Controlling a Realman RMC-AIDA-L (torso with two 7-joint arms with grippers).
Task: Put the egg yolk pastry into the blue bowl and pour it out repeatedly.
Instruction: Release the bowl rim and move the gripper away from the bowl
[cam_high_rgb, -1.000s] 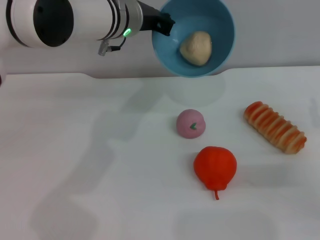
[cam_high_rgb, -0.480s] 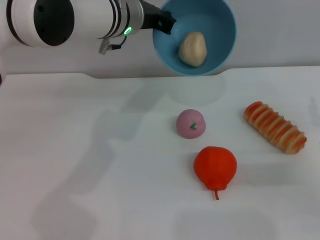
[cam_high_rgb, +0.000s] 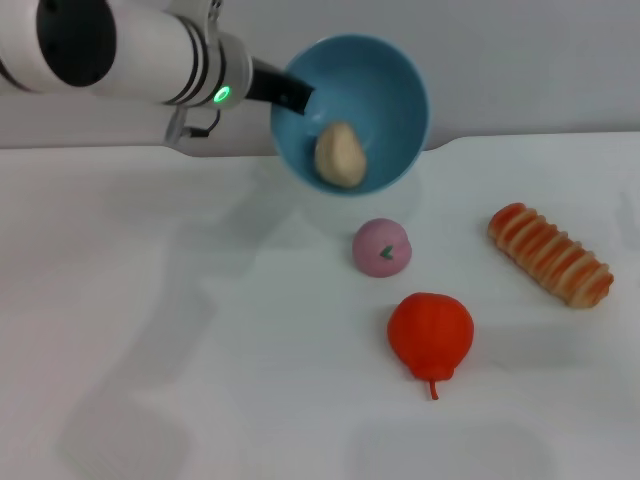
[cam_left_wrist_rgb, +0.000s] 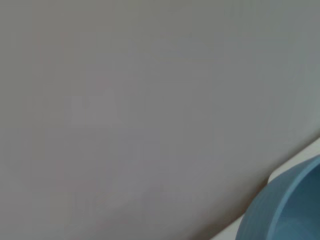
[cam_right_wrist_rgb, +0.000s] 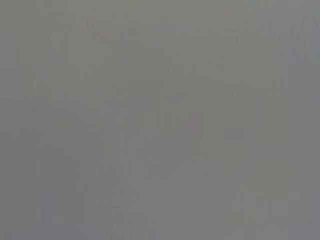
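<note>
Bowl tipped, pastry about to roll out

The left gripper (cam_high_rgb: 290, 95) pinches the rim of the blue bowl (cam_high_rgb: 385, 90), held tilted in the frame's upper middle, the egg yolk pastry (cam_high_rgb: 339, 155) resting against its lower wall. Spilled from here, it might hit the pink ball (cam_high_rgb: 381, 247) below and roll off.

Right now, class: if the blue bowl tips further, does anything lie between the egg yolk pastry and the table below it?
Nothing visible blocks it. The left tool holds the tilted blue bowl with the egg yolk pastry near its lower rim. The pink ball sits close by, so the pastry might roll against it.
</note>
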